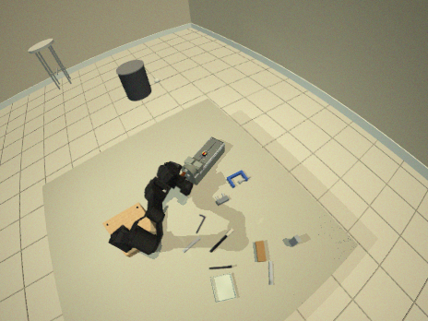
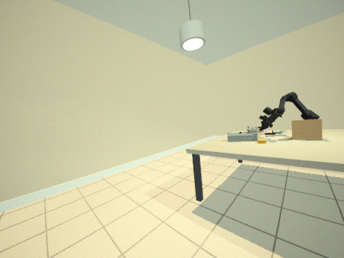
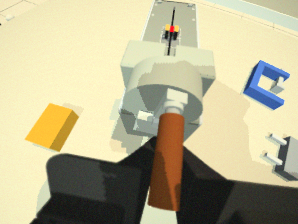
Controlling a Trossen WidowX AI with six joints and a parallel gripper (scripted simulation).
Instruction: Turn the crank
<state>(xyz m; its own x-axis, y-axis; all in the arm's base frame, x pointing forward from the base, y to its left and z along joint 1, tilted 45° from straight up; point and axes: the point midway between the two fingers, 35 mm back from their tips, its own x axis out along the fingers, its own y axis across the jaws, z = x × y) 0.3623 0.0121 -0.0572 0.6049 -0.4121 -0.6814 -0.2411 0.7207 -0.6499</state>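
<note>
The grey machine (image 1: 213,152) (image 2: 242,138) (image 3: 165,72) has a round drum at its near end and a long slide bed beyond it. The red pointer (image 3: 172,29) shows small in the wrist view, between two brass marks, and looks about level with them; a slight offset cannot be ruled out. The orange-brown crank handle (image 3: 167,165) points toward the wrist camera from the crank's pale hub. My gripper (image 1: 184,176) (image 2: 261,129) (image 3: 164,142) is shut on the handle, with a black finger on each side.
A yellow block (image 3: 51,126) (image 2: 262,141) lies left of the machine in the wrist view. A blue C-shaped piece (image 3: 254,87) (image 1: 231,181) and a grey pronged part (image 3: 289,160) (image 1: 222,199) lie to its right. Pens and several small items lie farther off.
</note>
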